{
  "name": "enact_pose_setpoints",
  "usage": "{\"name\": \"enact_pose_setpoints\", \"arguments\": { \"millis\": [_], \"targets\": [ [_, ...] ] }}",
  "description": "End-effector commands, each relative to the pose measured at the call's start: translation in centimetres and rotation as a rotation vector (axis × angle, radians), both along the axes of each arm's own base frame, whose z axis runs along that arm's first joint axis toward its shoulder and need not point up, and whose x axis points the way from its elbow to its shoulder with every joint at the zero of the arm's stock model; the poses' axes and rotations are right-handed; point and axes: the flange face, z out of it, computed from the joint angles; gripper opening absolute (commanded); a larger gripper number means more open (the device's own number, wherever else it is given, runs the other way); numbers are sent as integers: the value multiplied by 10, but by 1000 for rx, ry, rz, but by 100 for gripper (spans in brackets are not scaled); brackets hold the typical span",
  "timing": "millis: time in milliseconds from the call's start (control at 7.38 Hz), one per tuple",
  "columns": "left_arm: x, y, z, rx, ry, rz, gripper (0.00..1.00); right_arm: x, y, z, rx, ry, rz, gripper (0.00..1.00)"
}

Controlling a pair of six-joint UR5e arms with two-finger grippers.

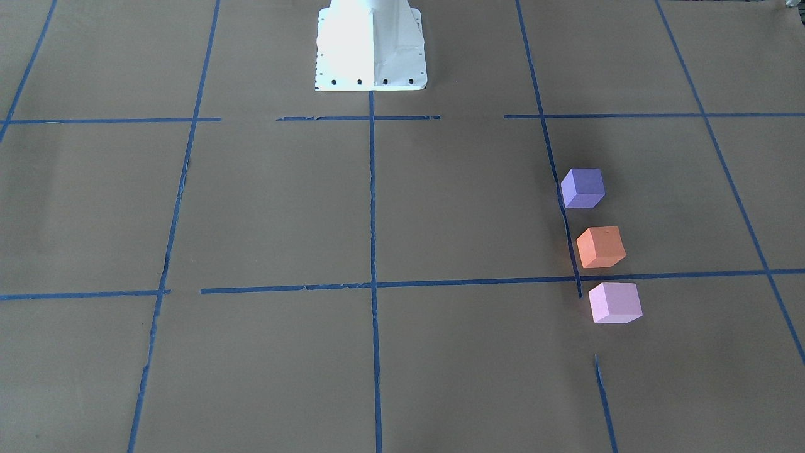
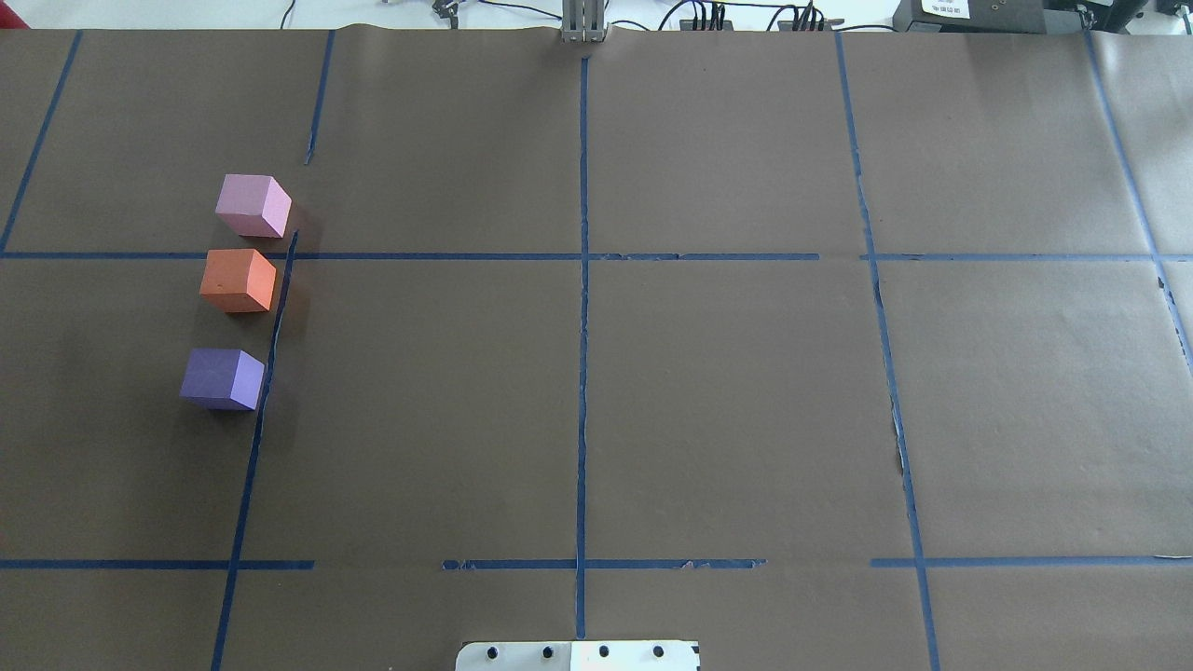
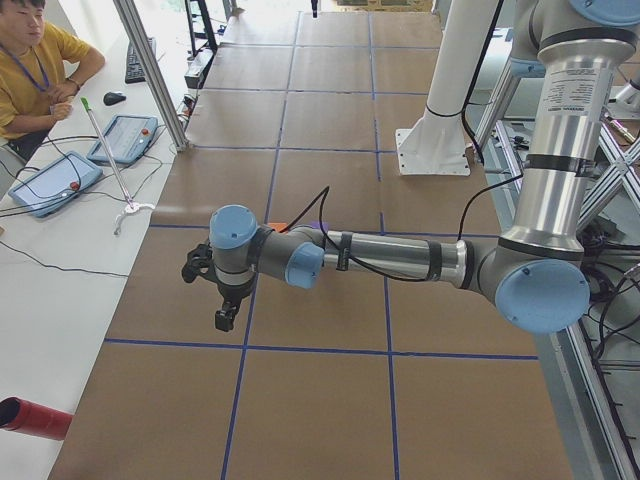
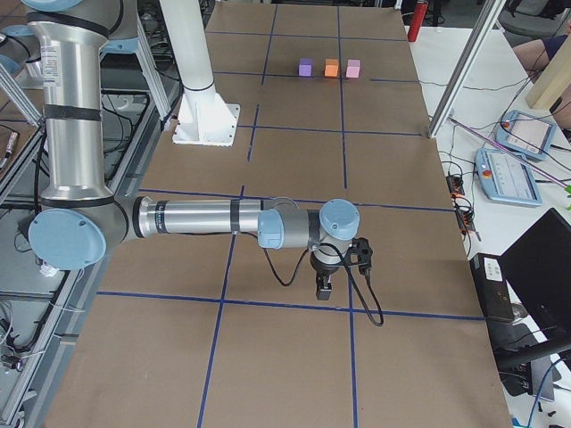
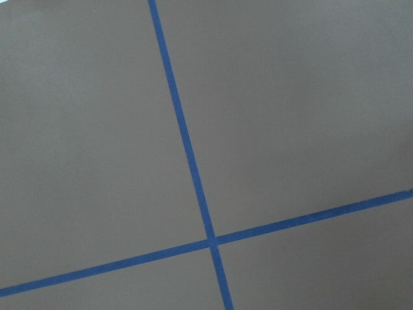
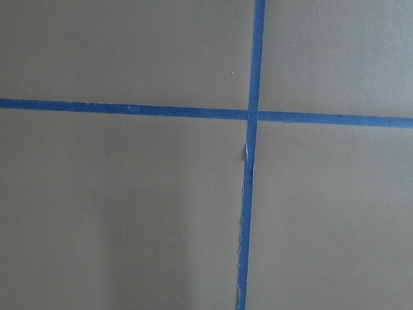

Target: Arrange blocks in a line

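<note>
Left claw [image 3: 222,300] and right claw [image 4: 328,281]: visible in side views only; both open. Wrist cameras: blue tape [image 5: 187,148] on brown paper only. Overhead, toward 9 o'clock of table [image 2: 727,401]: orange block [image 2: 239,280], pink block [image 2: 253,205] at its 12, purple block [image 2: 222,378] at its 6, none touching.

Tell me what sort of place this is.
Likely a robotics lab: a left arm and right arm at a brown-papered table gridded in blue tape, an operator and teach pendant alongside.
</note>
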Motion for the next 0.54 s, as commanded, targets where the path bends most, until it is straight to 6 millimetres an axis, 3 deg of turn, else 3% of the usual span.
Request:
{"name": "enact_pose_setpoints", "arguments": {
  "millis": [0,136,407],
  "targets": [
    [-4,17,22,-7,12,48,100,0,0,0,0,0,0,100],
    [-6,19,21,-17,15,38,100,0,0,0,0,0,0,100],
    [-43,32,32,-143,31,-101,100,0,0,0,1,0,0,100]
  ]
}}
